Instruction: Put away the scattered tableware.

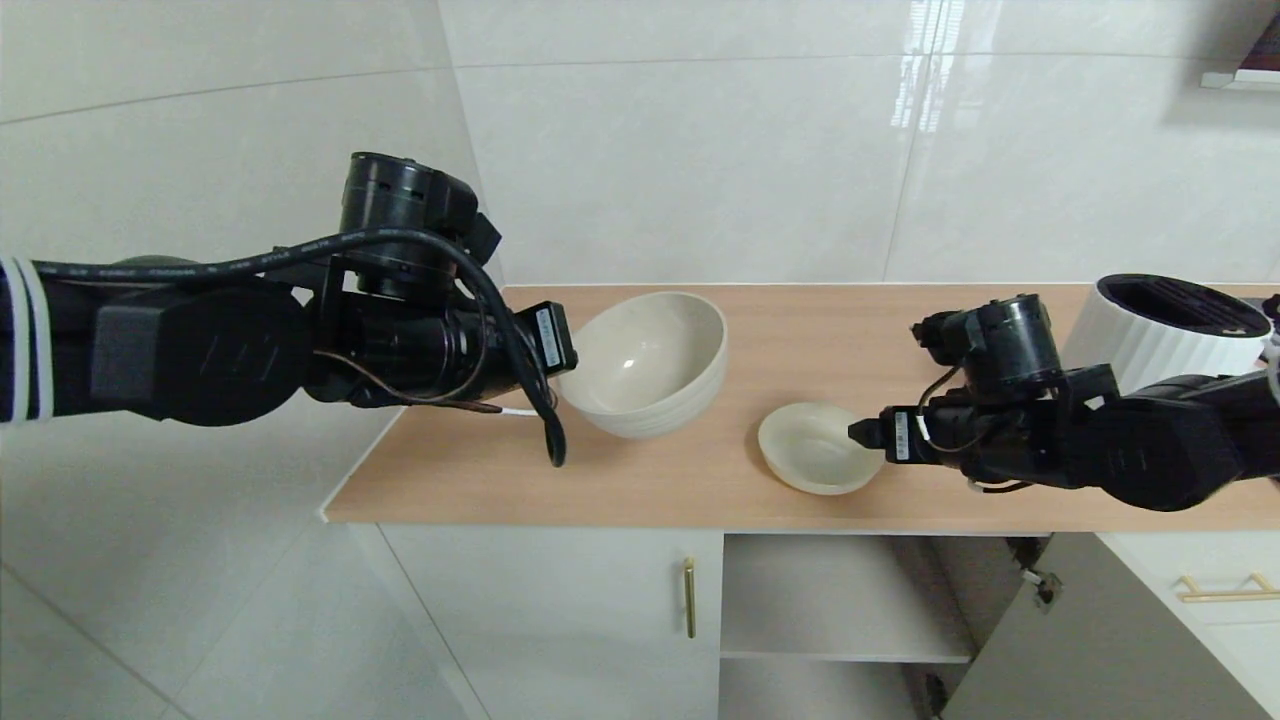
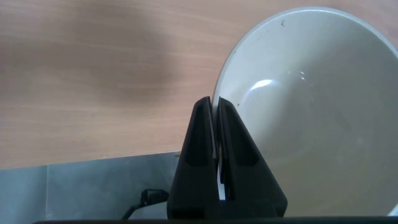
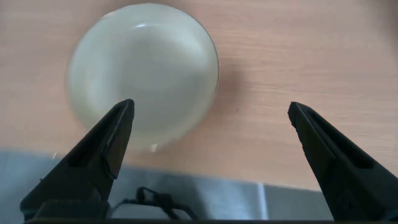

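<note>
Gripping the large bowl [image 1: 650, 360] by its rim, the left gripper [image 1: 572, 352] has its fingers pressed together on the wall, one inside and one outside. The bowl hangs tilted just ahead of the fingertips, probably because it is held from one side only. I cannot tell if its bottom touches the countertop [image 1: 800, 330].

The right gripper [image 1: 862, 432] has its fingers wide apart, with the small bowl [image 1: 815, 445] just ahead of them, close to one fingertip. It seems ready to take the rim.

Both bowls are near the front edge of the countertop, so a push could slide the small one off. A white ribbed container [image 1: 1150, 340] stands close behind the right gripper. Below the grippers an open cupboard [image 1: 840, 590] gives free room, likely for the bowls.
</note>
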Controlling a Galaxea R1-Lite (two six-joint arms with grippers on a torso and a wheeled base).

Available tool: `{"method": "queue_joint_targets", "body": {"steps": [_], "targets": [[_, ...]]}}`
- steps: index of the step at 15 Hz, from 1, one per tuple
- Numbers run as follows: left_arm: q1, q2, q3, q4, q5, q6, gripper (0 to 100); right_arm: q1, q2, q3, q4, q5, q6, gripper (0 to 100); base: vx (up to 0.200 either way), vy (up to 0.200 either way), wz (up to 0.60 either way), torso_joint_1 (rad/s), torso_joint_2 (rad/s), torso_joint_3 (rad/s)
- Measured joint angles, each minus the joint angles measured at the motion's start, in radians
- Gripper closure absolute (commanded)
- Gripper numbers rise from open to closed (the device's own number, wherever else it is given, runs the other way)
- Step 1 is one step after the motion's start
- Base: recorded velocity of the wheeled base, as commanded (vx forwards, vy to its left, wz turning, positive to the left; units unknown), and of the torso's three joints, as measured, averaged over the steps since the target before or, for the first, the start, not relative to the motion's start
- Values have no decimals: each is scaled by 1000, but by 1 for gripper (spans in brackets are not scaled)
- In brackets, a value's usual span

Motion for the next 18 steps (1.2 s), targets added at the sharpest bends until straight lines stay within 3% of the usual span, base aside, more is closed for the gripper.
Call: {"method": "queue_joint_targets", "body": {"steps": [3, 10, 11, 18], "targets": [[-5, -17, 8, -1, -2, 0, 100, 2, 83, -49, -4, -68, 35, 0, 0, 0, 0, 0, 0, 0], [-11, -37, 14, -1, -2, 0, 100, -13, 156, -85, -4, -74, 51, 0, 0, 0, 0, 0, 0, 0], [-14, -41, 16, -1, -2, 0, 100, -13, 162, -87, -4, -74, 52, 100, 0, 0, 0, 0, 0, 0], [-25, -69, 25, 0, -2, -1, 100, -20, 185, -104, -4, -66, 83, 100, 0, 0, 0, 0, 0, 0]]}}
